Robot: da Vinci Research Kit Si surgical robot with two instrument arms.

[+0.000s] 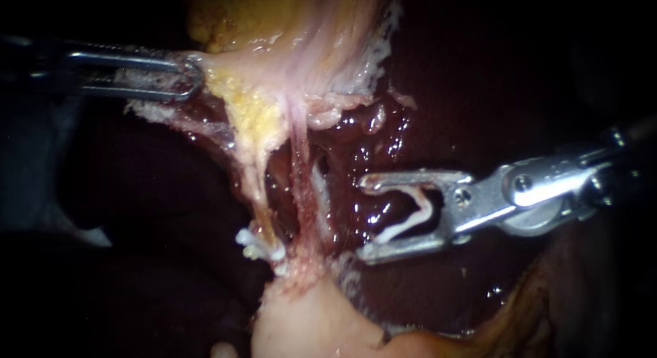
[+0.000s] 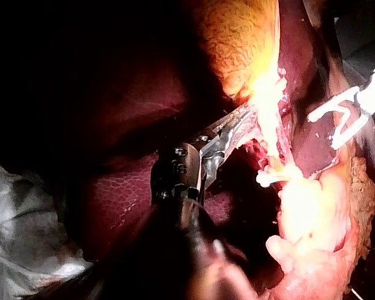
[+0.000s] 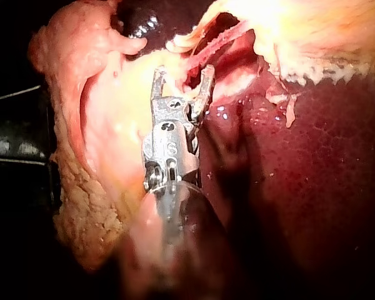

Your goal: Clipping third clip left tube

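The left instrument (image 1: pixel 195 74) has its end effector clamped on the gallbladder (image 1: pixel 308 43) edge. The left tube (image 1: pixel 254 183) runs beyond that end effector, with white clips (image 1: pixel 260 247) at its far end. The right instrument (image 1: pixel 364 218), apart from that tube, holds its end effector wide around an open clip (image 1: pixel 410 211).

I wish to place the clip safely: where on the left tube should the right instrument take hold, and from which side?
Probably the bare stretch of the left tube above its white clips, from the right instrument's side, the loaded clip astride it: the tube runs taut, nearly upright.
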